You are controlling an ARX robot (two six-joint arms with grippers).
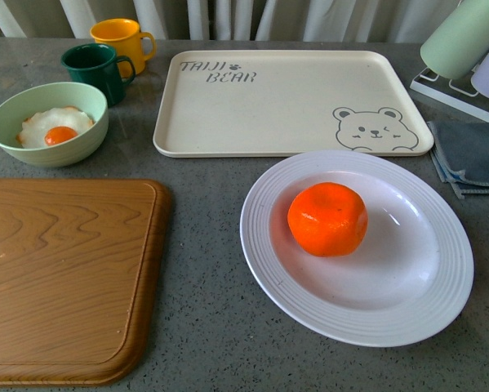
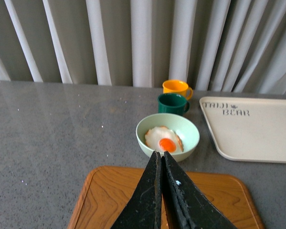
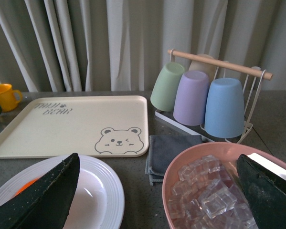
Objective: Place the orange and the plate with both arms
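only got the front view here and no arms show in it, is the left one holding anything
observer: No. The left gripper has its fingers shut together on nothing, over the wooden board.
operator: ok and the right one
observer: The right gripper is open, its fingers wide apart and empty.
operator: anything on that side i cant see
observer: Yes, a pink bowl full of ice cubes sits beside the plate.
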